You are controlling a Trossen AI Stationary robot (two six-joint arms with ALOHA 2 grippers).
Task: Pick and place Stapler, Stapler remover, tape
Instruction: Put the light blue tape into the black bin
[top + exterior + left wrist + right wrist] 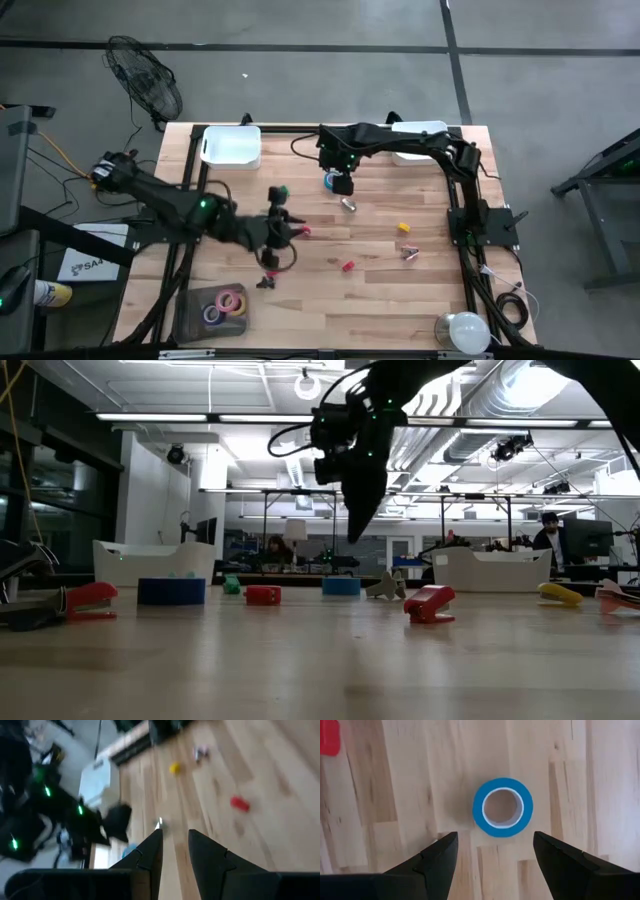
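wooden table [420, 300], blue tape [502, 807] (flat), bins [231, 146]

We find the high view set above, facing straight down on the whole worktop [380, 290]. The low view sits at worktop height, facing level across it into the room. The right wrist view looks straight down, close over a blue tape roll [503, 807], also seen in the high view. The left wrist view faces obliquely along the worktop, sharing the yellow block [174, 768] with the high view.

blue tape [331, 181] half under right arm
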